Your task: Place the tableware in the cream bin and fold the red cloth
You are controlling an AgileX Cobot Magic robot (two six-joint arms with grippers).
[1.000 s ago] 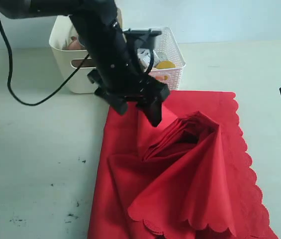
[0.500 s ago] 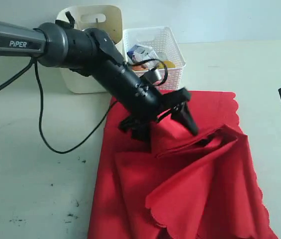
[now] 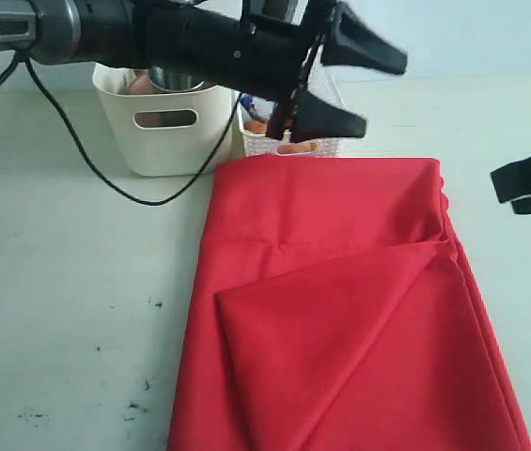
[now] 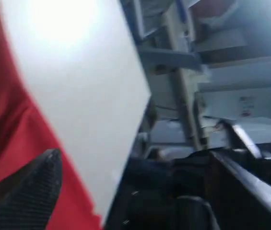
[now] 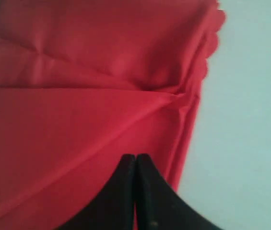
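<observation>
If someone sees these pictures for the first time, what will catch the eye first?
The big red cloth, folded and lying flat, fills the near middle of the table. Above its far edge hangs the black left gripper, jaws wide open and empty, near the cream bin and a white lattice basket.

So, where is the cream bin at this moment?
In the exterior view the cream bin stands at upper left, beside the white basket, just beyond the red cloth.
</observation>
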